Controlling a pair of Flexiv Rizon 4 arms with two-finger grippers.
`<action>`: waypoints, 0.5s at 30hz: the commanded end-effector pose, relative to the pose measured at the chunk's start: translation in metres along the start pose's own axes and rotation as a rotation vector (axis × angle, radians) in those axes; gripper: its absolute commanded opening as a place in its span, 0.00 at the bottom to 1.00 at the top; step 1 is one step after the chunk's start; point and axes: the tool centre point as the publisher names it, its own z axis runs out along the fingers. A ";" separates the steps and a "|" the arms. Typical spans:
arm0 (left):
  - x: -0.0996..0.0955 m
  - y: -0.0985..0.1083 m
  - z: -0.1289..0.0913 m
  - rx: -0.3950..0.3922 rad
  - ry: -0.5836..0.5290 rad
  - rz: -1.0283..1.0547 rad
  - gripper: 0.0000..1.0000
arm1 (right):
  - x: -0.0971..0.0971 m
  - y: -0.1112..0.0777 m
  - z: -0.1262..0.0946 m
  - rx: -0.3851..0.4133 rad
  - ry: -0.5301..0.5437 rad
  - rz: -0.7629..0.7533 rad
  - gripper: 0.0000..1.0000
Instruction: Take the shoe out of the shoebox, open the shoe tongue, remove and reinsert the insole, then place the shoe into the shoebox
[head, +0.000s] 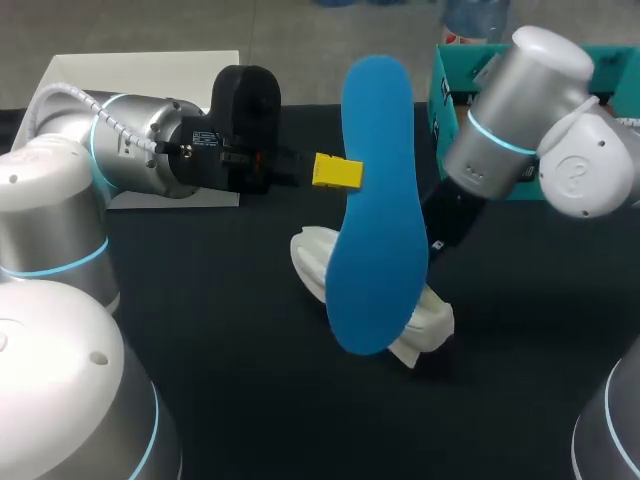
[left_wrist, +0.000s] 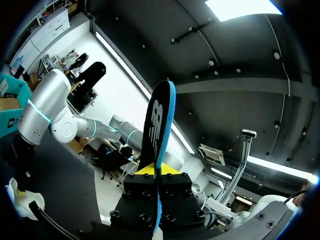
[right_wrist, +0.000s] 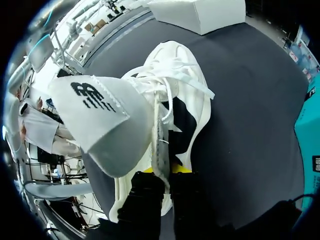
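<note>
My left gripper (head: 337, 172) is shut on the long edge of the blue insole (head: 375, 210) and holds it upright above the table. In the left wrist view the insole (left_wrist: 159, 125) stands edge-on between the yellow tips of the left gripper (left_wrist: 157, 171). Below and behind the insole, the white shoe (head: 318, 256) lies on the black table. My right arm (head: 462, 205) reaches down to it, its fingers hidden behind the insole. In the right wrist view my right gripper (right_wrist: 162, 171) is shut on the white tongue (right_wrist: 100, 120), pulled back from the shoe (right_wrist: 187, 90), whose black side logo shows.
The teal shoebox (head: 447, 85) stands at the back right, behind my right arm, and shows beside the shoe in the right wrist view (right_wrist: 311, 130). A white box lid (head: 140, 70) lies at the back left, behind my left arm.
</note>
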 end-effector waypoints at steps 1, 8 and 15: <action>0.000 0.001 0.000 0.002 0.000 0.001 0.00 | -0.001 -0.006 0.005 -0.094 0.036 0.270 0.00; 0.000 0.001 0.000 0.002 0.000 0.001 0.00 | 0.005 -0.003 0.000 -0.207 0.019 0.484 0.00; 0.000 0.001 0.000 0.002 0.000 0.001 0.00 | 0.010 0.011 0.002 -0.306 0.003 0.623 0.00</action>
